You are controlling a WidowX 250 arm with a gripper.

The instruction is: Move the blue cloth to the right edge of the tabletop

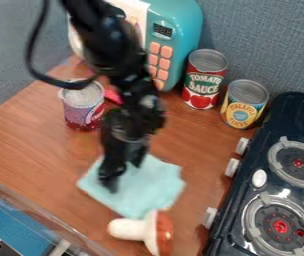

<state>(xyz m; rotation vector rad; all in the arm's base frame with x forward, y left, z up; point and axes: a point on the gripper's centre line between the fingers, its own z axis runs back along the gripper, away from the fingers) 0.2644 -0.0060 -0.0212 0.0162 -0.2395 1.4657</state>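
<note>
The end effector [124, 176] is open just over the blue cloth [149, 186], which lies on the desk [34, 145] by the toy mushroom [144, 231], so this looks like the grabbing part, and next it should pinch the cloth and take it to the right edge

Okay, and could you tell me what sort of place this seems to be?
It looks like a toy kitchen set up on a tabletop: there is a toy stove with two burners, a teal toy microwave at the back, and food cans beside it.
</note>
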